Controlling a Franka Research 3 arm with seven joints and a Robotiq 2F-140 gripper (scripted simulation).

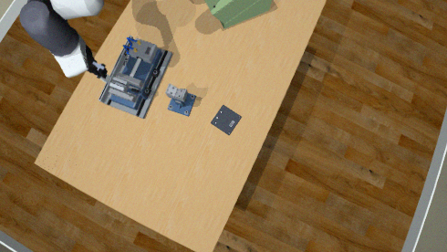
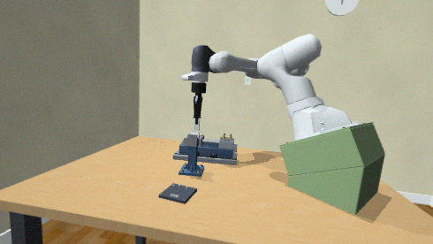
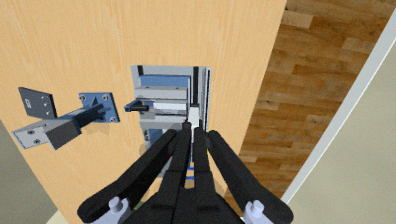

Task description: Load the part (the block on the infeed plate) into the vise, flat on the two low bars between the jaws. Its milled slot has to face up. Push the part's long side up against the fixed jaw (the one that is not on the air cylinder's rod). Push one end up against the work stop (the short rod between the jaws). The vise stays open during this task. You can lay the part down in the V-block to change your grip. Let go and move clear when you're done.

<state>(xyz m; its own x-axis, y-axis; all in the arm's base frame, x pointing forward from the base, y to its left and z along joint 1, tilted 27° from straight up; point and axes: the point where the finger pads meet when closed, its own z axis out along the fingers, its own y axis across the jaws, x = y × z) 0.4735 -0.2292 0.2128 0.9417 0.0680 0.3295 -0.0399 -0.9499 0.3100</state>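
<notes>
The light grey part (image 3: 167,106) lies in the blue vise between the jaws; it also shows in the top view (image 1: 122,84). Its left end is at the dark work stop rod (image 3: 137,106). I cannot tell whether its slot faces up. My gripper (image 3: 194,114) is shut with nothing between the fingers. Its tips point straight down at the vise's edge, by the part's end away from the stop. In the exterior view the gripper (image 2: 197,125) stands upright over the vise (image 2: 208,150). The dark infeed plate (image 1: 225,120) is bare.
The V-block (image 1: 179,95) on its blue base stands between the vise and the infeed plate; it also shows in the wrist view (image 3: 60,127). A large green box (image 2: 331,165) sits at the arm's base. The table edge runs close beside the vise.
</notes>
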